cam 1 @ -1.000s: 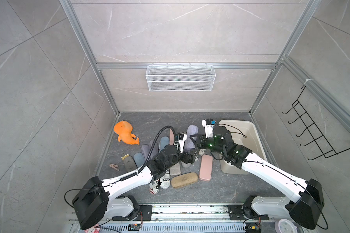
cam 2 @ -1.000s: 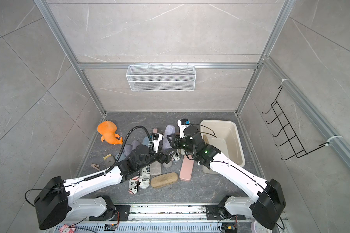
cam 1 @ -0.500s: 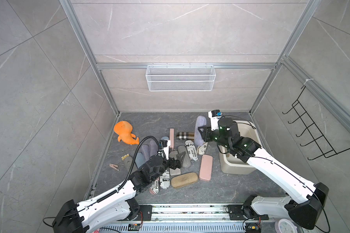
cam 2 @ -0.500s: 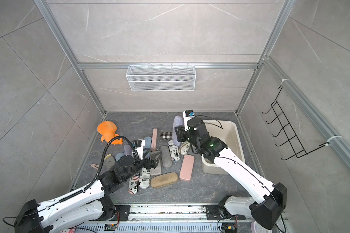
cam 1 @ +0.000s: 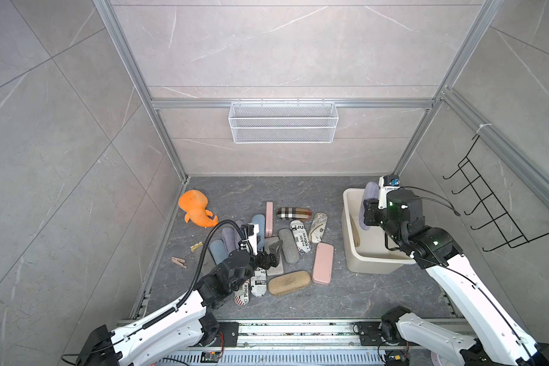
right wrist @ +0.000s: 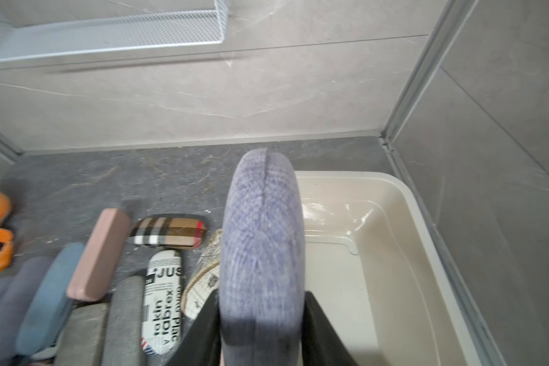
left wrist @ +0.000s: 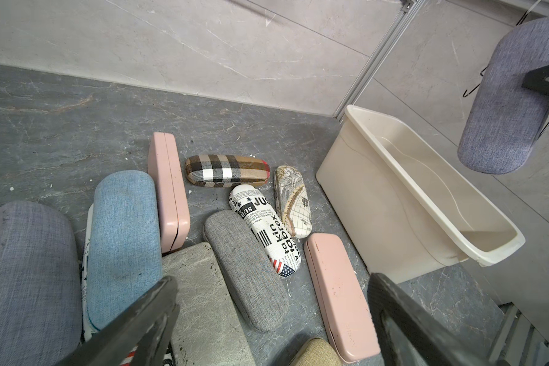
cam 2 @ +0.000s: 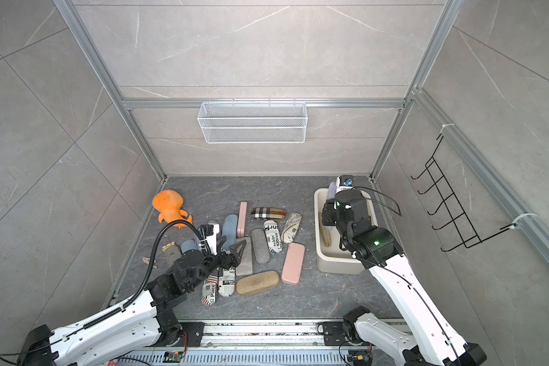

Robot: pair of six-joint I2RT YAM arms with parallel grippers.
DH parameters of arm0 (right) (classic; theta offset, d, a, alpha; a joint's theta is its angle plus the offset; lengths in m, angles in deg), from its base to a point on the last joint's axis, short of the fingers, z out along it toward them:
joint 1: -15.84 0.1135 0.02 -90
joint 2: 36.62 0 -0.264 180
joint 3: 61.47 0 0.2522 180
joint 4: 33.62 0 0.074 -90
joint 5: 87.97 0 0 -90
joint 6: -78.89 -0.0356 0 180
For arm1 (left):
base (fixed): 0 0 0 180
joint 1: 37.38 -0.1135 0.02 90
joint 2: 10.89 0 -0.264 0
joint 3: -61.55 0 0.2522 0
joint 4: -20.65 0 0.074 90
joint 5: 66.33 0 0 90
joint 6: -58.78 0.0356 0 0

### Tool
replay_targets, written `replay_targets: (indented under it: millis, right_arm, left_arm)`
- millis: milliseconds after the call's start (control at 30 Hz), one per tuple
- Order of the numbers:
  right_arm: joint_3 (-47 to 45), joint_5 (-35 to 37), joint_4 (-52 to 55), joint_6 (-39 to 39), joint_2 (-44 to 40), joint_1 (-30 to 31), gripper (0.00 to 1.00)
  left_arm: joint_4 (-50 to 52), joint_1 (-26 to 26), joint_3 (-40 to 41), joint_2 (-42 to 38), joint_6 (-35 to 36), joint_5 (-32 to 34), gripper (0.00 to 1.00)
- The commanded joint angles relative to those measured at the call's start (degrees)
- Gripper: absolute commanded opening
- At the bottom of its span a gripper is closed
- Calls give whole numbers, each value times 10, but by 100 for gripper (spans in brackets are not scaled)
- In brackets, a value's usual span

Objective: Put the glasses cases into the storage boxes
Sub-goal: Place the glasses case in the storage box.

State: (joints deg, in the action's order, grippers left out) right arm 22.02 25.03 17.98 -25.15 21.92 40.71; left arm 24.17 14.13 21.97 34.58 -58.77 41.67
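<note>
Lilac fabric glasses case, clamped in the right gripper, hangs over the cream plastic tub's left rim; next, release inside. Left gripper gapes empty.

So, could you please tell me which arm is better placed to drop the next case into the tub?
Right: the right tool is shut on the lilac case above the tub; the left tool hangs open, empty, over loose cases.

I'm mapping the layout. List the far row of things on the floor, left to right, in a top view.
Orange plush toy → pink case on its edge → plaid case → map-print case → cream tub.
</note>
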Motion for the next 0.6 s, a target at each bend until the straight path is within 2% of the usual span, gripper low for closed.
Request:
replay_targets:
  millis: [0,233,433,567]
  right_arm:
    - [-26,71,14,18,0,-7,36]
    - [-46,85,-37,51,79,-54,36]
    - [-35,50,-70,74,179,-86,35]
    - [-29,2,-88,76,235,-119,35]
  left_arm:
    - [21,2,-35,-1,-8,8,96]
    - [43,2,-44,2,-11,9,95]
    - [46,2,-52,13,-20,9,95]
    - [60,2,-60,13,-18,18,95]
